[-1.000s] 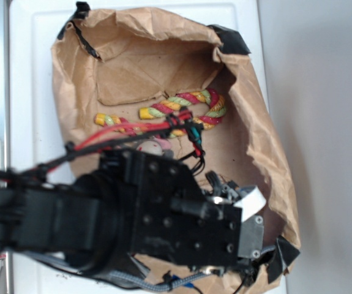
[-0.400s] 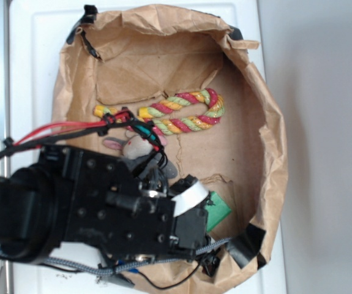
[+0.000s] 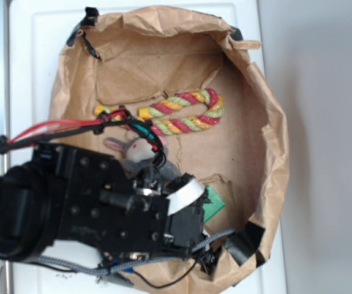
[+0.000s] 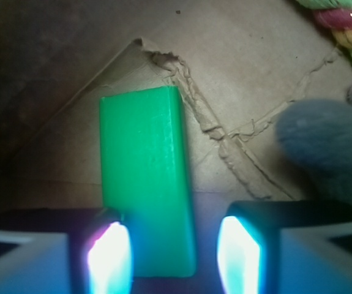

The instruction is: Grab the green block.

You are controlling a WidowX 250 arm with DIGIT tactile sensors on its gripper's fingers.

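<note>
Fingers [image 4: 172,257] spread wide, straddling green block's [image 4: 146,177] near end, mostly arm-hidden from outside.

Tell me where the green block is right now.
The green block lies flat on the paper bag's floor, its near end between the open gripper fingers in the wrist view. The grey plush toy sits to its right.

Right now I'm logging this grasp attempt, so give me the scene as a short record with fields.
container: crumpled brown paper bag, lying open
target: green block, flat on the bag floor
end effector: open, fingers either side of the block's near end, not yet closed on it
neighbours: grey plush toy to the block's right, apart from it; twisted rope farther off
grasp status: block not held
</note>
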